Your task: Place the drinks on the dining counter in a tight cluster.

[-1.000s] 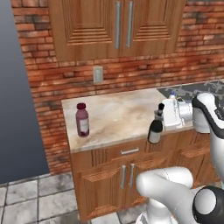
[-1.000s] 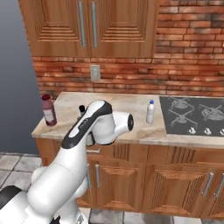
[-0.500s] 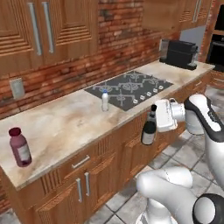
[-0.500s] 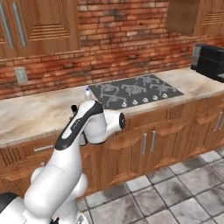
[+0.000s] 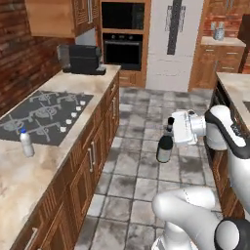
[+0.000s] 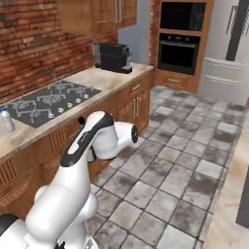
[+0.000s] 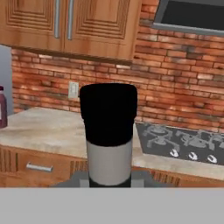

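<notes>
Left base view: pincer (image 5: pixel 169 133) clamped on wine bottle (image 5: pixel 165 146) over grey tiled floor (image 5: pixel 141 172), beside marble counter (image 5: pixel 36 163).

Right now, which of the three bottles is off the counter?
The dark wine bottle, carried in the tool above the tiled floor. The water bottle and the juice bottle stand on the counter.

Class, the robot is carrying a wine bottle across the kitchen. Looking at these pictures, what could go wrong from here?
1. The gripper holds the wine bottle near its neck, high over the tiled floor; a slip could smash it.
2. The water bottle remains on the stove counter, so the cluster is unfinished.
</notes>
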Available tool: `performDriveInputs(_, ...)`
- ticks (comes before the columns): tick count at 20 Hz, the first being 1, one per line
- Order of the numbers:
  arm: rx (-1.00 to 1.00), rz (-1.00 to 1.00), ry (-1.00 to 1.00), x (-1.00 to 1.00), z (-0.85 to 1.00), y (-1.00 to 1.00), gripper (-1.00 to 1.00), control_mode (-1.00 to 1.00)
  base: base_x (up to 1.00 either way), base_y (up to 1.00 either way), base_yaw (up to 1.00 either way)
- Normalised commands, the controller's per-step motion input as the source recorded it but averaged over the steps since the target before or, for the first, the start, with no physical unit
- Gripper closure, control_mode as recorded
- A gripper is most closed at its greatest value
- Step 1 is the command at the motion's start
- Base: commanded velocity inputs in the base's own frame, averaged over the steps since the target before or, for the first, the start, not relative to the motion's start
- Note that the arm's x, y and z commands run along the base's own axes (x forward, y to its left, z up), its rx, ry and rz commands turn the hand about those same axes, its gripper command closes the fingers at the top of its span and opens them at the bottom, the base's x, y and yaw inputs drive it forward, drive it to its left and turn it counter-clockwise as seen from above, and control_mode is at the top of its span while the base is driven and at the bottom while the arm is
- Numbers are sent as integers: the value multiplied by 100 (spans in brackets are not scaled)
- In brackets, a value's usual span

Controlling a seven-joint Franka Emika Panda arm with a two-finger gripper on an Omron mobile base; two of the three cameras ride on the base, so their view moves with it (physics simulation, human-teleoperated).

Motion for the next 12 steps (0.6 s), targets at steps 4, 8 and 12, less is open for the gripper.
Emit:
performDriveInputs(4, 0, 0, 0, 0, 0, 0, 100, 100, 0, 1, -98)
performDriveInputs(8, 0, 0, 0, 0, 0, 0, 100, 100, 0, 1, -100)
performDriveInputs(12, 0, 0, 0, 0, 0, 0, 100, 100, 0, 1, -100)
